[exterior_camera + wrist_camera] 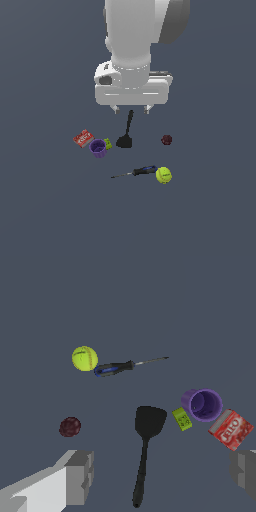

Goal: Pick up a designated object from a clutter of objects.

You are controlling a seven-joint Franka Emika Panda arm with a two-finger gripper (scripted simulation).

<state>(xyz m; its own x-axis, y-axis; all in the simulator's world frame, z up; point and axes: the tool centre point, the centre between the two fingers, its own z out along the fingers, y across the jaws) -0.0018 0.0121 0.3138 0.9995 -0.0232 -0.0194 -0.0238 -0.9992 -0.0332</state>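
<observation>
A white robot arm hangs over a dark grey floor, its gripper (131, 109) spread wide above the thin handle of an all-black spatula (126, 136). Towards the exterior view's left sit a purple cup (98, 148), a small green block (108, 146) and a red box (83, 138). Right of the spatula lies a dark red round object (167, 139). Nearer the camera, a blue-handled screwdriver (136, 172) touches a yellow-green tennis ball (163, 175).

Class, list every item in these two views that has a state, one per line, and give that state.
gripper: open, fingers apart, holding nothing
spatula: lying flat, between the fingers, not gripped
purple cup: standing upright, looks empty
red box: lying flat, closed
screwdriver: lying flat
tennis ball: resting beside the screwdriver handle
</observation>
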